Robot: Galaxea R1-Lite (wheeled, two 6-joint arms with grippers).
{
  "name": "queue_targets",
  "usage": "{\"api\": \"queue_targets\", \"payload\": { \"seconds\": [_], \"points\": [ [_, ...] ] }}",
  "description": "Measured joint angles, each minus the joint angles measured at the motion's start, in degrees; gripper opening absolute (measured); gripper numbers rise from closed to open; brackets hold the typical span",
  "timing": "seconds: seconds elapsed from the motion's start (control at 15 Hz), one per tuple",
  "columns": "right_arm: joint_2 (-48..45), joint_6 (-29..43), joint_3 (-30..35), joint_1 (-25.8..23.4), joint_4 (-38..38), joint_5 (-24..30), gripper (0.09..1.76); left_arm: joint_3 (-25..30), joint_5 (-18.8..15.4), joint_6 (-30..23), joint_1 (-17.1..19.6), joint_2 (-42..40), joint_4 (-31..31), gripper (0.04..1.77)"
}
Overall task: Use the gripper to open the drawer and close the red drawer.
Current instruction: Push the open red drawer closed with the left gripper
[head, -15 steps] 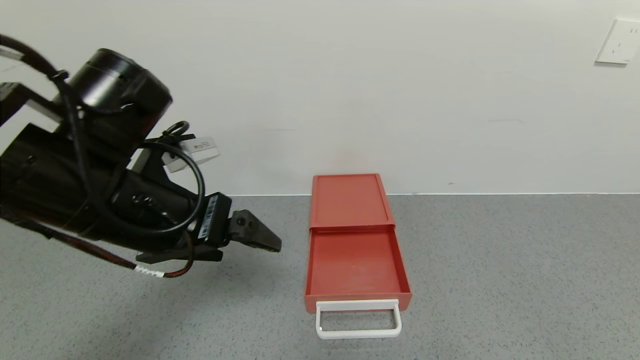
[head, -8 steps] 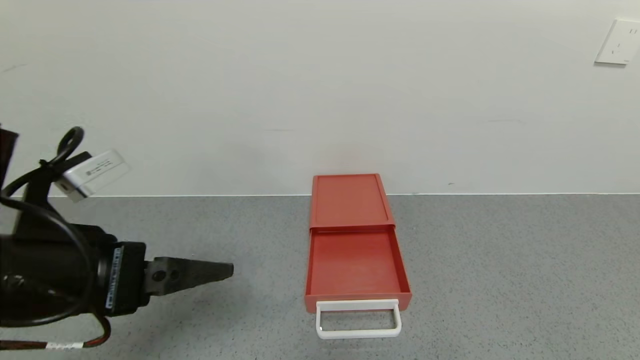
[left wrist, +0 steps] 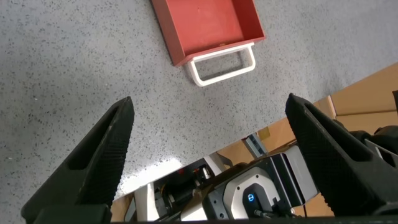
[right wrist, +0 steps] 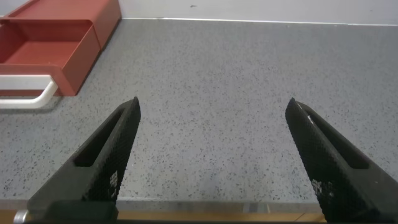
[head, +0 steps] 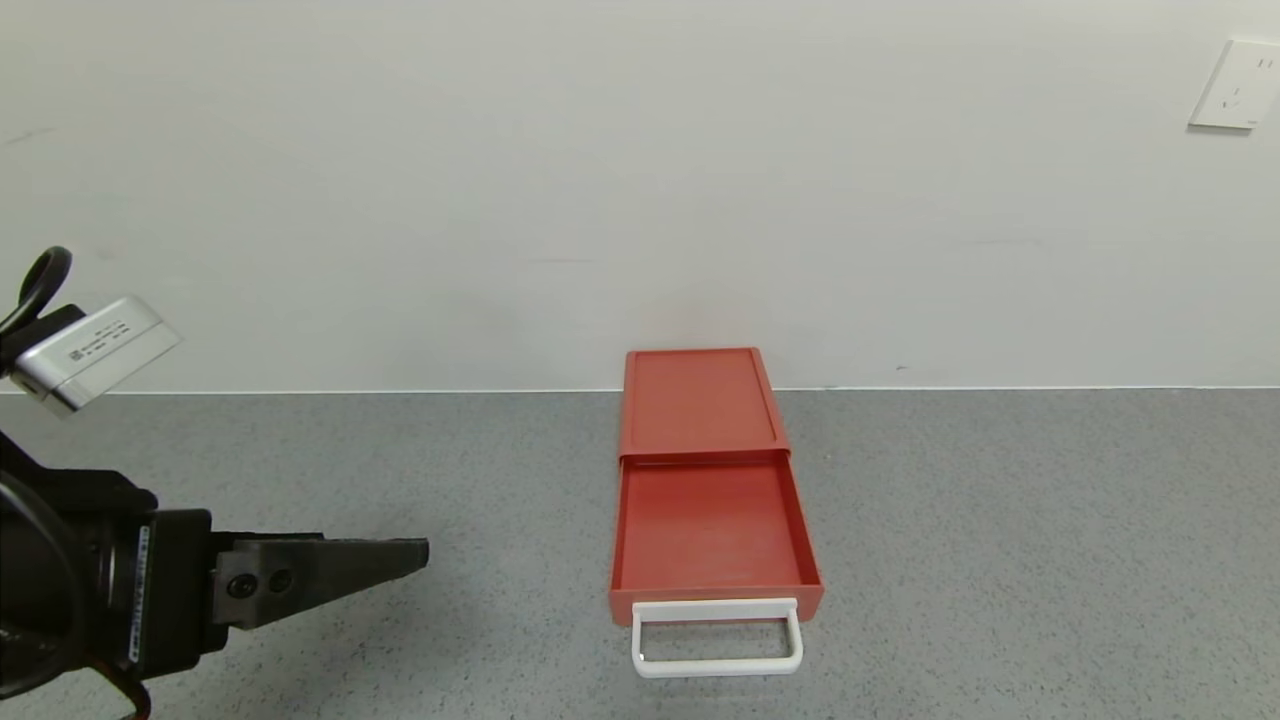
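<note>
The red drawer [head: 698, 405] stands at the table's back against the wall. Its tray [head: 712, 525] is slid out toward me, with the white loop handle [head: 717, 665] at the front. My left gripper [head: 422, 552] is high above the table at the left, well apart from the drawer, pointing toward it. In the left wrist view the left gripper [left wrist: 210, 102] is open and empty, with the drawer [left wrist: 208, 22] and handle [left wrist: 224, 62] beyond it. My right gripper [right wrist: 213, 104] is open and empty over bare table, with the drawer [right wrist: 56, 31] off to its side. It is outside the head view.
The grey speckled table [head: 1000, 550] meets a white wall with a socket plate [head: 1232, 85] at upper right. The left wrist view shows the table's front edge, the robot base [left wrist: 255, 186] and cardboard boxes [left wrist: 367, 99] below it.
My left arm has drawn back to the left, away from the drawer. The drawer stays open in the same place.
</note>
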Motion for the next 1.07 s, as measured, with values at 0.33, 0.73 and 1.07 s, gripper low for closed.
{"api": "queue_targets", "payload": {
  "seconds": [0.33,0.73,1.07],
  "points": [
    [0.0,0.0,0.0,0.0,0.0,-0.02,1.71,-0.9,-0.2,-0.04,-0.33,1.07,-0.05,1.75],
    [0.0,0.0,0.0,-0.02,0.0,-0.02,1.71,-10.64,0.74,-0.56,-3.64,7.89,2.84,1.75],
    [0.0,0.02,0.0,0.06,0.11,-0.05,1.71,-19.82,7.84,-8.17,-9.95,17.16,9.7,1.75]
  ]
}}
